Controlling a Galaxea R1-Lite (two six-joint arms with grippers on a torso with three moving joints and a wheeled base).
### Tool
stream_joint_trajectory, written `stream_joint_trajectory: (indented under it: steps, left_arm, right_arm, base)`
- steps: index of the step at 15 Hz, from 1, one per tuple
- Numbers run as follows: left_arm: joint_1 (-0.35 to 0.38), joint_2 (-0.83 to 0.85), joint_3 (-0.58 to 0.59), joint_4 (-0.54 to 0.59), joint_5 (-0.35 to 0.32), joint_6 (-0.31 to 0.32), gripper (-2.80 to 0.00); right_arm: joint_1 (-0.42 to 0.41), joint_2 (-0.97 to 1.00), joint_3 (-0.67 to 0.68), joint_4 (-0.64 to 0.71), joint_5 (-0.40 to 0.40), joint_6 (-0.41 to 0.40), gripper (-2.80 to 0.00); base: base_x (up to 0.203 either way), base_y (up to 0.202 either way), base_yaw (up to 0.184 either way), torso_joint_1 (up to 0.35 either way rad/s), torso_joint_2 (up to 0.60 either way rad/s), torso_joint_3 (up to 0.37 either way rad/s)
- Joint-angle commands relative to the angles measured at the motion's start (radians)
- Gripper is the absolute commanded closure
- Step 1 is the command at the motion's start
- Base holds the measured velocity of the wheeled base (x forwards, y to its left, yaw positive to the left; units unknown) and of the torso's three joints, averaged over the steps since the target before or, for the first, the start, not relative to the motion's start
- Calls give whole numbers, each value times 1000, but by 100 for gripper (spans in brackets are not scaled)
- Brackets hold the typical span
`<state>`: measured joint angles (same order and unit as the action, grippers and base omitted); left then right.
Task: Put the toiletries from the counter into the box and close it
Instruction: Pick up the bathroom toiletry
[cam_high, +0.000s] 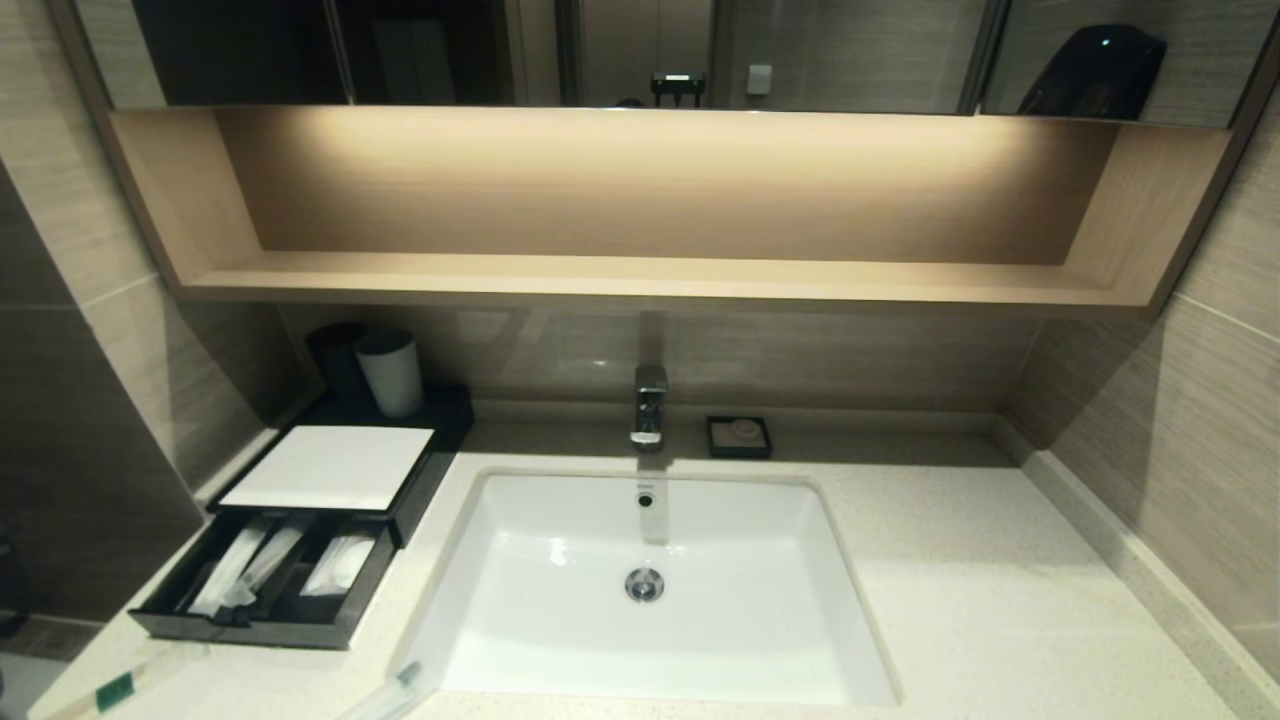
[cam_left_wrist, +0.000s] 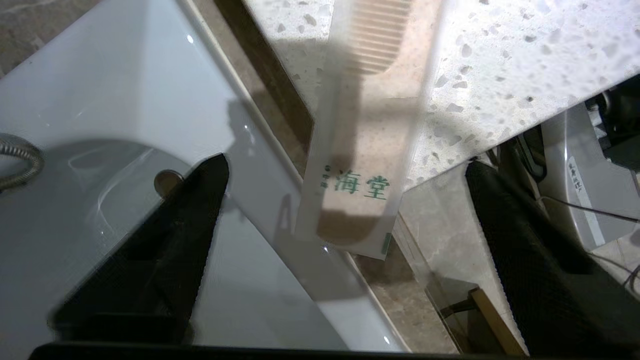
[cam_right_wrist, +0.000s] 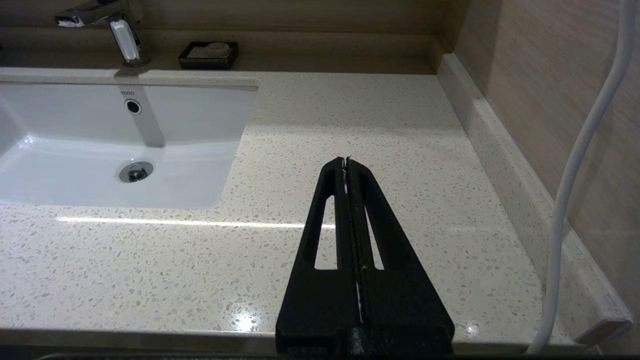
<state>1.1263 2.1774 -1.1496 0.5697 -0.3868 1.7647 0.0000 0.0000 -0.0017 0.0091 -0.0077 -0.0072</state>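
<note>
Drawer (cam_high: 265, 585) of the box (cam_high: 330, 470) stands pulled out at the tabletop's (cam_high: 980, 590) left end, with about 3 packets (cam_high: 250, 565) already in its compartments. At least 2 more lie at the front edge: a green-labelled packet (cam_high: 120, 688) and a clear one (cam_high: 395, 690), both cut off. Left gripper (cam_left_wrist: 345, 165) hovers over a comb packet (cam_left_wrist: 360, 160), fingers spread wide, empty. Right gripper (cam_right_wrist: 347, 167) hangs over bare tabletop, fingers pressed together. Packing and closing remain. Neither arm shows from the head.
</note>
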Motion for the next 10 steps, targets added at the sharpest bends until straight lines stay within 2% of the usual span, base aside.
stream_joint_trajectory:
  steps: [1, 10]
  left_arm:
    - [0, 2, 0, 1, -3, 10, 0]
    - [1, 4, -8, 4, -3, 12, 0]
  right_arm:
    - [0, 0, 0, 0, 0, 0, 0]
    - [0, 0, 0, 0, 0, 0, 0]
  base:
    - [0, 0, 0, 0, 0, 0]
    - [0, 0, 0, 0, 0, 0]
